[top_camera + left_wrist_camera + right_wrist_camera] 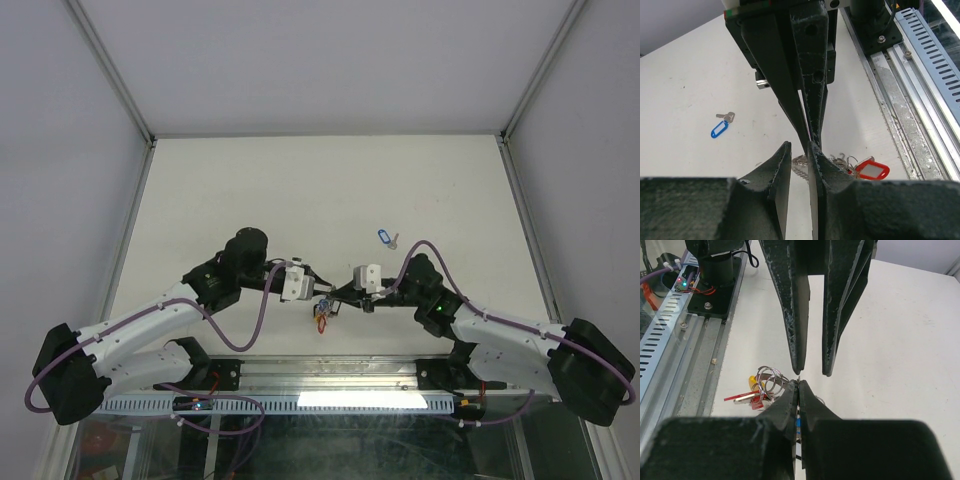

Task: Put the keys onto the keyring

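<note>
My right gripper [798,382] is shut on a thin metal edge that looks like the ribbed keyring [800,164], well above the table. A bunch of keys hangs at it: small rings [769,381], a red tag [872,170], a yellow tag [752,382], and a blue tag [798,423] showing under the fingers. My left gripper [799,146] faces the right one tip to tip, jaws narrowly open and empty; both meet at the table's front middle [328,292]. One loose key with a blue tag [385,237] lies farther back; it also shows in the left wrist view [720,129].
The metal rail and cable tray [920,85] of the arm bases run along the near table edge, close beside the key bunch. White enclosure walls [100,110] and frame posts bound the table at the left, right and back.
</note>
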`<state>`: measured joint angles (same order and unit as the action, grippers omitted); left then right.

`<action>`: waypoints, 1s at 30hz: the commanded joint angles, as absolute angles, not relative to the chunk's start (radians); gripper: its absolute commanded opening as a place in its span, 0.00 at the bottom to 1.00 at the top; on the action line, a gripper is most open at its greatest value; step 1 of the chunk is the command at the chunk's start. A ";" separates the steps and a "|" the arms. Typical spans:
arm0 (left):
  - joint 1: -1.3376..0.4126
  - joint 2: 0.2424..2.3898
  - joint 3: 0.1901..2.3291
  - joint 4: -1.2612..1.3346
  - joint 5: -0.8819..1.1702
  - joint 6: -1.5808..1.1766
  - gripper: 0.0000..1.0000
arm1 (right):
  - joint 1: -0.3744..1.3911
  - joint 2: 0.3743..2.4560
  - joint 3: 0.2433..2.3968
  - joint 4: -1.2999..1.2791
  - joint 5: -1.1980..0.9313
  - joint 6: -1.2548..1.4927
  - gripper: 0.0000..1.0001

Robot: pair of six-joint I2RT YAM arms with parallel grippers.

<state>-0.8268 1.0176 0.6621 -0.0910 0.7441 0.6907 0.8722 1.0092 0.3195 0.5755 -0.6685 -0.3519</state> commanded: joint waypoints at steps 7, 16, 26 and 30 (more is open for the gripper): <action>-0.838 0.986 0.680 -0.017 0.681 0.622 0.19 | 0.885 0.937 0.295 0.711 -0.533 -0.358 0.01; -0.839 1.019 0.675 -0.040 0.682 0.581 0.19 | 0.885 0.926 0.279 0.727 -0.528 -0.350 0.02; -0.838 1.033 0.668 -0.090 0.647 0.608 0.22 | 0.886 0.923 0.266 0.740 -0.537 -0.345 0.02; -0.838 1.065 0.691 -0.127 0.656 0.629 0.20 | 0.888 0.923 0.267 0.745 -0.543 -0.348 0.03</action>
